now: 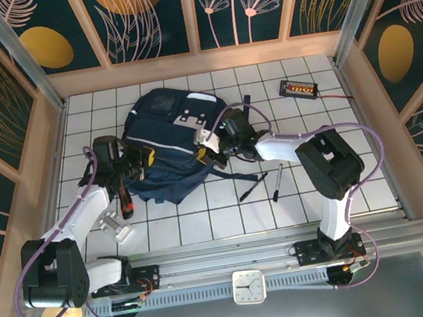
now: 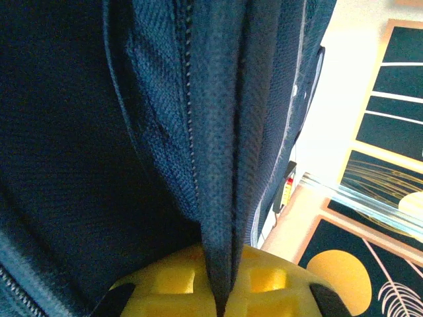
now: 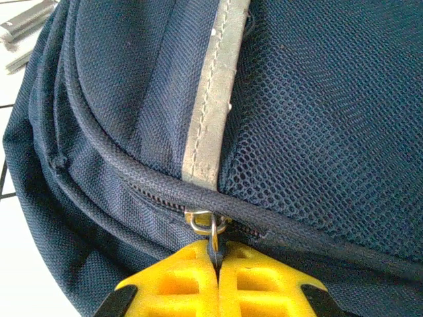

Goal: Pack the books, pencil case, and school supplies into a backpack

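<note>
You've got the navy backpack (image 1: 160, 118) lying flat left of the table's centre, pale stripes and white patches up. Right of it lie a slim dark pen (image 1: 253, 186) and a second pen (image 1: 277, 183).

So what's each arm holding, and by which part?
Left jaws: a fold of the backpack fabric. Right jaws: its zipper pull.
</note>
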You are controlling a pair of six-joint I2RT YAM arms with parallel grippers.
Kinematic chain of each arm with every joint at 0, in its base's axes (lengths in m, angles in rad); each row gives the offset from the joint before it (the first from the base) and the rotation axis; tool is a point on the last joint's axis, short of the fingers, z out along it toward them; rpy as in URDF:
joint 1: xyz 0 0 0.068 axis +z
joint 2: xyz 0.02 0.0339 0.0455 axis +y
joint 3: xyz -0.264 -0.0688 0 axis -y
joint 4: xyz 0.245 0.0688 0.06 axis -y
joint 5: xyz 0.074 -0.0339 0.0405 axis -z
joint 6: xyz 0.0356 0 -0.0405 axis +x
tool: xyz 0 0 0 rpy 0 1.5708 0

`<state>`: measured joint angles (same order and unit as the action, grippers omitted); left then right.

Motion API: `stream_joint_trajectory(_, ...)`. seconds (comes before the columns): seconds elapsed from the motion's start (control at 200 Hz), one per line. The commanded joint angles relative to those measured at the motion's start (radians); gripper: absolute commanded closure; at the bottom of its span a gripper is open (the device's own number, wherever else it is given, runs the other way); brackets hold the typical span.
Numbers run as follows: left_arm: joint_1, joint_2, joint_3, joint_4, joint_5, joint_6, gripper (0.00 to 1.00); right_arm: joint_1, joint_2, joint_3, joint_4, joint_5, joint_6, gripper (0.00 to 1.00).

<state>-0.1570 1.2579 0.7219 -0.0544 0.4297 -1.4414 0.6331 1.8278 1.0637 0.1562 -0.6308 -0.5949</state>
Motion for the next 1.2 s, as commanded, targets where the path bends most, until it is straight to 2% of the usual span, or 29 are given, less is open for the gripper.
stream_joint_trajectory(0.0,-0.014,-0.043,0.013,0.112,0.001,-0.026,1.0,0.048,-0.079,0.022,-0.095,0.036,0.038,1.0)
stream_joint_trajectory(0.18,-0.04,-0.047,-0.005,0.161,-0.028,-0.049,1.0,0.148,-0.125,0.044,-0.201,0.102,0.131,1.0)
stream_joint_trajectory(0.36,-0.087,-0.024,-0.013,0.23,-0.053,-0.077,1.0,0.236,-0.077,0.164,-0.332,0.18,0.304,1.0)
stream_joint_trajectory(0.525,-0.187,0.007,-0.016,0.297,-0.068,-0.123,1.0,0.243,0.003,0.303,-0.316,0.261,0.597,1.0)
stream_joint_trajectory(0.636,-0.212,-0.019,-0.007,0.242,-0.036,-0.096,1.0,0.24,0.02,0.34,-0.345,0.341,0.684,1.0)
stream_joint_trajectory(0.696,-0.196,-0.075,-0.004,0.158,-0.041,-0.053,0.72,0.227,-0.006,0.319,-0.362,0.37,0.704,1.0)
stream_joint_trajectory(0.841,-0.086,-0.21,0.02,-0.096,-0.024,0.116,0.25,0.179,-0.105,0.226,-0.393,0.407,0.712,1.0)
stream_joint_trajectory(0.856,-0.072,-0.22,0.023,-0.116,-0.019,0.137,0.18,0.173,-0.115,0.216,-0.395,0.408,0.713,1.0)
stream_joint_trajectory(0.866,-0.063,-0.225,0.025,-0.127,-0.015,0.149,0.08,0.169,-0.122,0.211,-0.397,0.41,0.713,1.0)
stream_joint_trajectory(0.876,-0.056,-0.228,0.029,-0.141,-0.01,0.163,0.03,0.167,-0.128,0.204,-0.398,0.413,0.712,1.0)
stream_joint_trajectory(0.951,-0.019,-0.223,0.091,-0.266,-0.007,0.291,0.01,0.141,-0.17,0.163,-0.413,0.425,0.713,1.0)
stream_joint_trajectory(1.071,-0.01,-0.128,0.274,-0.457,-0.107,0.538,0.01,0.106,-0.218,0.114,-0.432,0.436,0.7,1.0)
stream_joint_trajectory(1.191,0.009,-0.006,0.389,-0.467,-0.133,0.674,0.01,0.059,-0.265,0.071,-0.434,0.439,0.702,1.0)
